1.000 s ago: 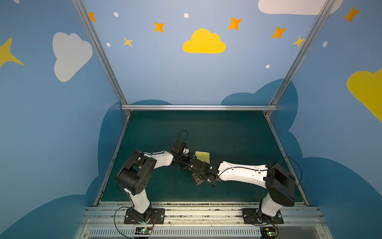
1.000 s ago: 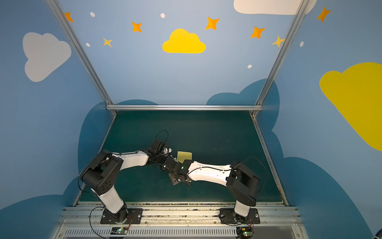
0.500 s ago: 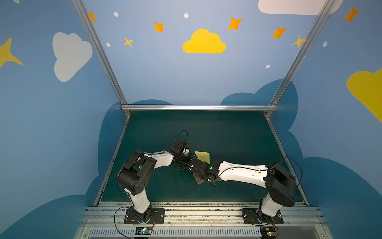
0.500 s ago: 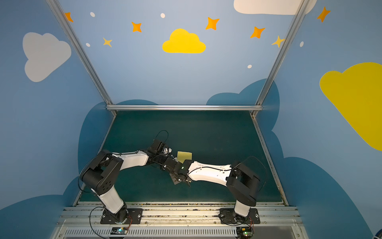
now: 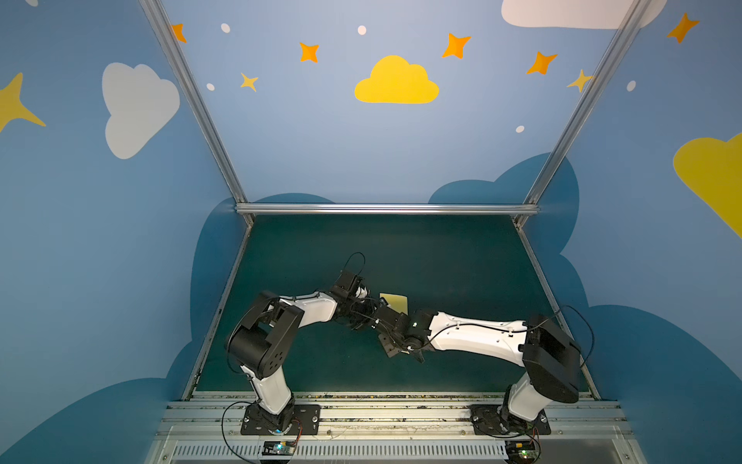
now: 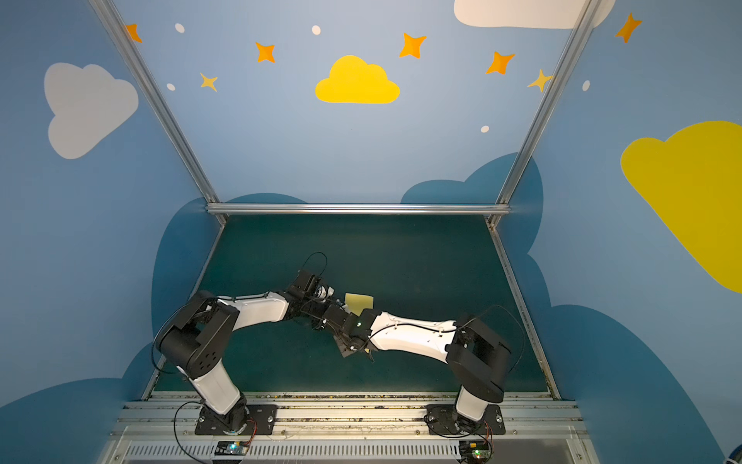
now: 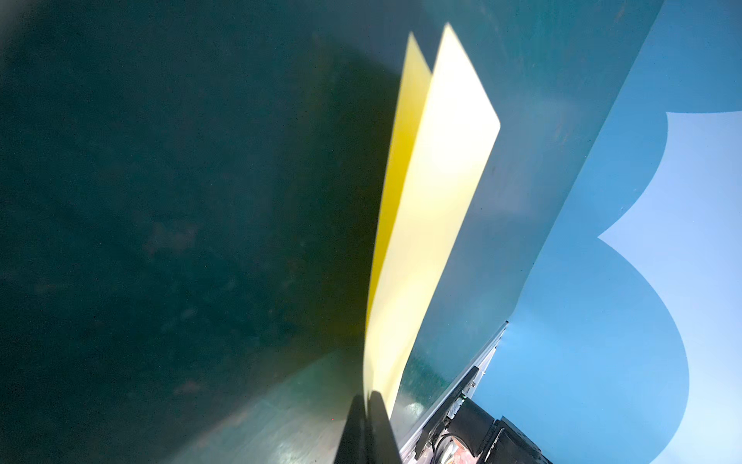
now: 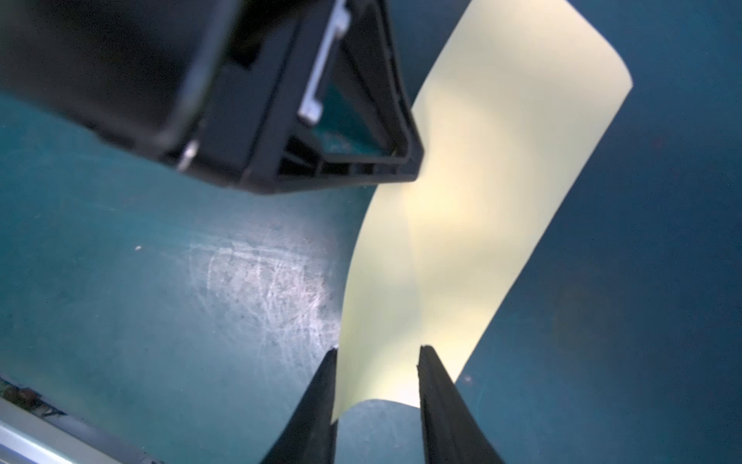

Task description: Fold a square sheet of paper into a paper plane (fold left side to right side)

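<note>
A square sheet of paper (image 7: 433,201), pale yellow and thin, is near the middle of the dark green worktop (image 5: 441,257), where two robot arms meet, and it is bent over so that two layers fan apart. The left gripper (image 7: 367,397) is clenched on the spot where those layers come together, while the right gripper (image 8: 377,353) stands part-open, its fingers astride the sheet's curled near edge without visibly pinching it. The sheet looks feather-light, floppy and quick to crease or slip, so a gentle pinch at an edge or corner seems best.
</note>
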Robot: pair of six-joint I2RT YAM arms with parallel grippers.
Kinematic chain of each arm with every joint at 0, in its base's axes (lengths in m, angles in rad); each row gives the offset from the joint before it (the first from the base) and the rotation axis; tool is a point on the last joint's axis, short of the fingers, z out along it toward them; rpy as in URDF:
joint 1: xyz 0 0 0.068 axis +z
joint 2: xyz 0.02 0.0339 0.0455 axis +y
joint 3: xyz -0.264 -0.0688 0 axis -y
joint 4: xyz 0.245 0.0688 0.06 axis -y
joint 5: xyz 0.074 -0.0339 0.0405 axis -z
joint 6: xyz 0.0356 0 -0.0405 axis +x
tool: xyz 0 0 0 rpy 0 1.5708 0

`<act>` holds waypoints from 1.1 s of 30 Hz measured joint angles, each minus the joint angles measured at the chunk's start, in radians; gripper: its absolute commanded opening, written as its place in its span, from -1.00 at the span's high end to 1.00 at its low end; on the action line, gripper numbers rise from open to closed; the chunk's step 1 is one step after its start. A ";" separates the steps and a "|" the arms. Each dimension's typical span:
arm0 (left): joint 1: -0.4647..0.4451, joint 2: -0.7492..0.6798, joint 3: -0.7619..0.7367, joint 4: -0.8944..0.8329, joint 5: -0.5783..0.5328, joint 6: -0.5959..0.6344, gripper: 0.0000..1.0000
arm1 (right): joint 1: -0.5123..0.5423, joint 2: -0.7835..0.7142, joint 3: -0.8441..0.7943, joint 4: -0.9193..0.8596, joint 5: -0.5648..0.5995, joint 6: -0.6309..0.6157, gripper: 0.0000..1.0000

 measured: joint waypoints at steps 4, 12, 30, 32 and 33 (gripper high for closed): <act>0.000 0.000 0.000 0.000 0.001 0.000 0.93 | -0.006 -0.002 0.000 -0.003 0.001 -0.001 0.41; 0.000 0.000 0.011 0.000 0.005 0.001 0.93 | -0.008 -0.002 0.002 -0.003 -0.013 -0.011 0.79; 0.009 -0.004 0.017 -0.029 -0.001 0.009 0.23 | -0.054 0.004 -0.022 0.039 -0.131 -0.029 1.00; 0.022 -0.014 0.017 -0.044 -0.007 0.013 0.11 | -0.060 0.004 -0.034 0.045 -0.144 -0.029 1.00; 0.029 -0.022 0.017 -0.051 -0.011 0.016 0.09 | -0.060 0.004 -0.039 0.048 -0.150 -0.029 1.00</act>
